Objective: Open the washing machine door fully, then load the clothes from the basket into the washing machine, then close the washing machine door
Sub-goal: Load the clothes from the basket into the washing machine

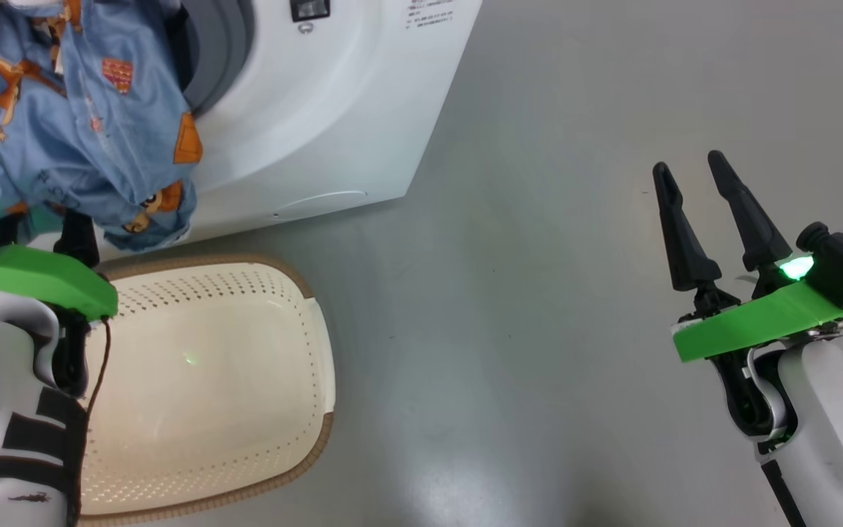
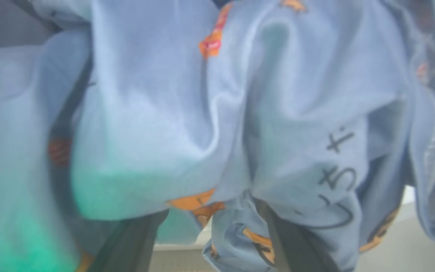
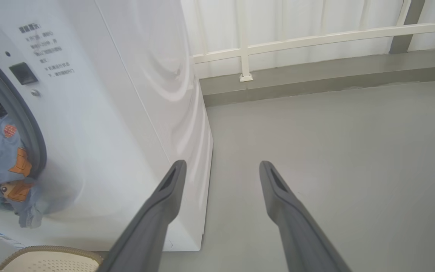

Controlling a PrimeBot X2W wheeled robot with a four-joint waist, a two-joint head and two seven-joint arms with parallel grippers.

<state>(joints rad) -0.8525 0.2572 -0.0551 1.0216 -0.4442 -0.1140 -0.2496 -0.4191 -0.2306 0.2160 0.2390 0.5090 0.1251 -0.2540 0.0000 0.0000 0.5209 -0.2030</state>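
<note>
left gripper (image 1: 23,245): jaws spread wide, with the clothes (image 1: 63,110) draped over and bunched between its fingers (image 2: 127,241); not carried, the jaws are only closing in on it. right gripper (image 1: 692,176): jaws parted, nothing in them, hanging over bare floor (image 1: 538,329) well off the washing machine's (image 1: 334,110) right corner. the blue bear-print bundle is at the machine's mouth, part of it against the grey gasket (image 1: 224,44), the lower part hanging down the white front. basket (image 1: 330,432) sits on the floor just in front of the machine, below the bundle; what shows of its inside is bare. step in hand, as i read it: loading, with the bundle half over the lip. next move calls for pushing the cloth deeper past the gasket so nothing trails out, then drawing the fingers clear without dragging fabric back; a hem left on the lip would foul the door. floor is smooth glossy grey. right of the machine, a low grey ledge (image 3: 315,71), a cream railing (image 3: 315,37), and white curtain (image 3: 296,15) behind it.
</note>
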